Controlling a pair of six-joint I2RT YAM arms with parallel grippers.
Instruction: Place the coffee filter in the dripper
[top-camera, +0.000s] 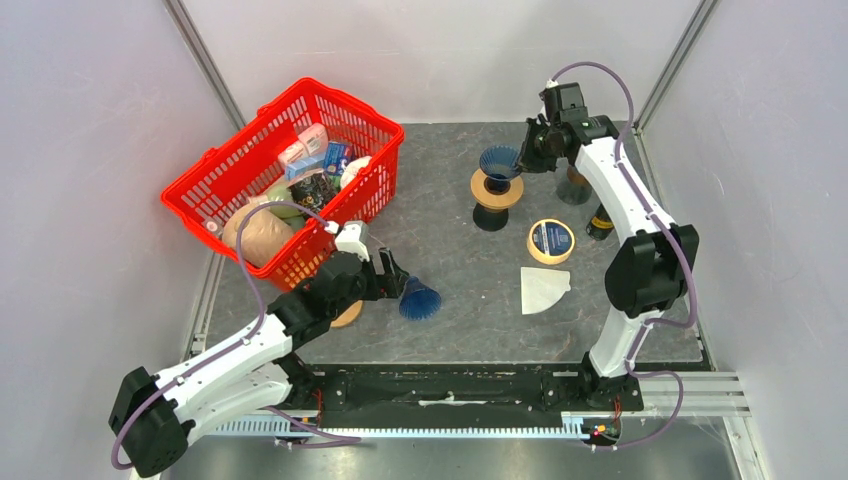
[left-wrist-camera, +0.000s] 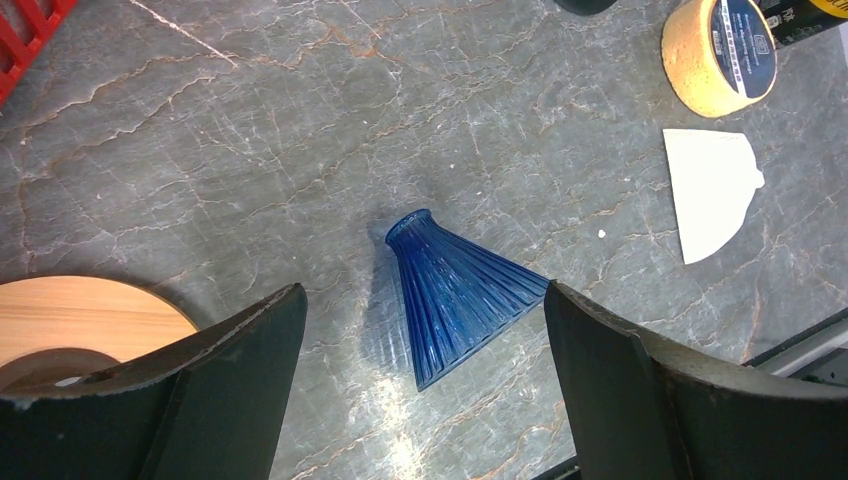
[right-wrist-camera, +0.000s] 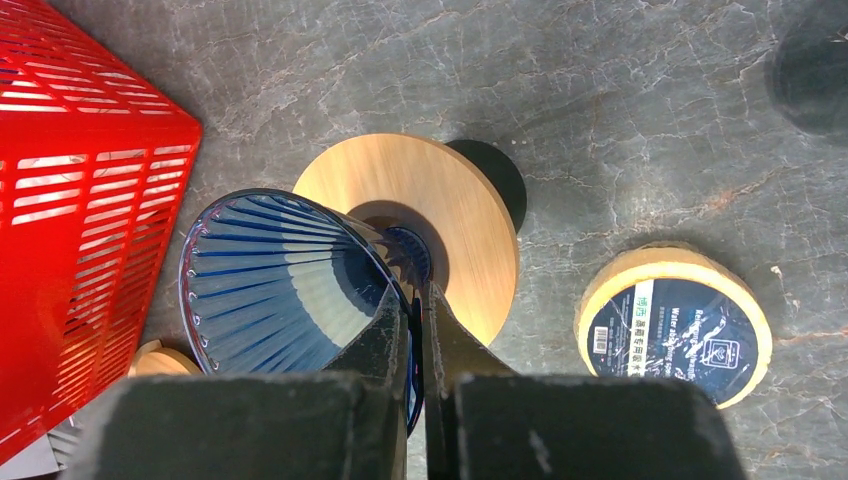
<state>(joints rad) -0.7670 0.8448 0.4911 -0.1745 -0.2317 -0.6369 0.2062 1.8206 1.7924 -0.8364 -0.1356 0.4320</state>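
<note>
A white paper coffee filter (top-camera: 543, 289) lies flat on the grey table, also in the left wrist view (left-wrist-camera: 710, 190). My right gripper (top-camera: 522, 158) (right-wrist-camera: 417, 295) is shut on the rim of a blue ribbed glass dripper (top-camera: 500, 162) (right-wrist-camera: 280, 290), holding it upright over a round wooden stand (top-camera: 497, 192) (right-wrist-camera: 440, 210). This dripper looks empty inside. A second blue dripper (top-camera: 420, 299) (left-wrist-camera: 460, 295) lies on its side. My left gripper (top-camera: 400, 283) (left-wrist-camera: 422, 292) is open just above it, one finger on either side, not touching.
A red basket (top-camera: 290, 165) (right-wrist-camera: 70, 200) of groceries stands at the back left. A roll of yellowish masking tape sits above the filter. Dark bottles (top-camera: 600, 222) stand by the right arm. A wooden disc (top-camera: 347, 315) (left-wrist-camera: 80, 315) lies under my left wrist.
</note>
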